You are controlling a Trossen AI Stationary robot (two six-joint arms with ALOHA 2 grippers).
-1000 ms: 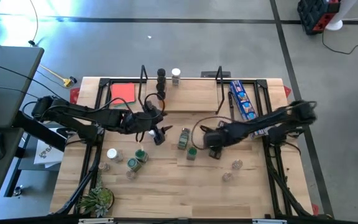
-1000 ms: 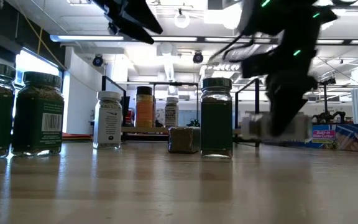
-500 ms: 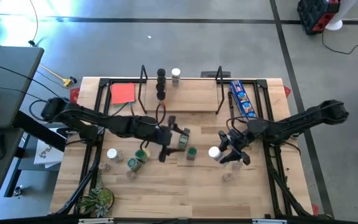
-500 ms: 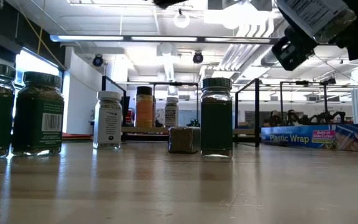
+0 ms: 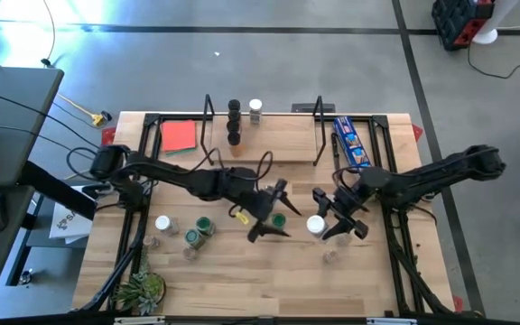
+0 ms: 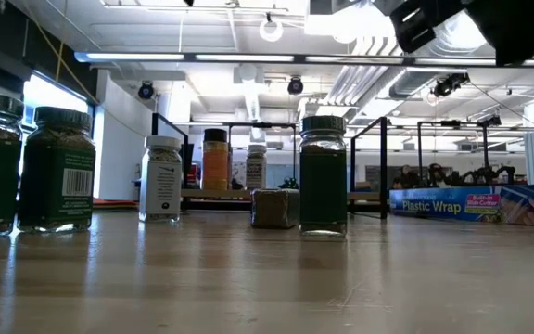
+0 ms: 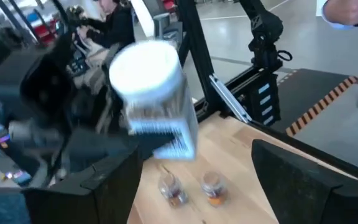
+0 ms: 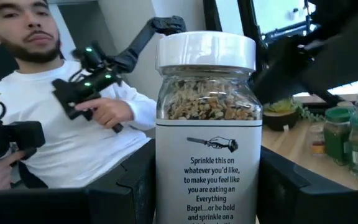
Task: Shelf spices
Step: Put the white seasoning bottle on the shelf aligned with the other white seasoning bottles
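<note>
A white-lidded spice jar (image 5: 315, 224) with seed mix is held by my right gripper (image 5: 326, 223) above the table's middle. My left gripper (image 5: 276, 211) stands open just to the left of it, fingers apart from the jar (image 7: 151, 93) and facing it. The shelf (image 5: 269, 144) lies at the far edge with four jars (image 5: 234, 122) standing on its board. Other jars stand on the tabletop: a green-lidded one (image 5: 279, 219), a left group (image 5: 197, 230), a clear one (image 5: 330, 256). A jar (image 6: 274, 208) lies on its side. My right gripper (image 8: 205, 186) pinches the jar's labelled lower body (image 8: 166, 180) between its two fingers, which come from the table's right. The jar is lifted clear of the table. Its white lid (image 8: 205, 50) points up.
A long blue packet (image 5: 351, 144) lies right of the shelf, a flat red square (image 5: 178, 135) left of it. A small plant (image 5: 143, 291) stands at the near left corner. A person (image 8: 48, 112) holding a controller sits off the table's near side. Bare wood lies along the near edge.
My right gripper has risen from the tabletop with the white-lidded jar, lifting it clear and out of the low view, and shifted toward the table's near edge. My left gripper has moved from in front of the shelf toward the near right, up to the held jar.
</note>
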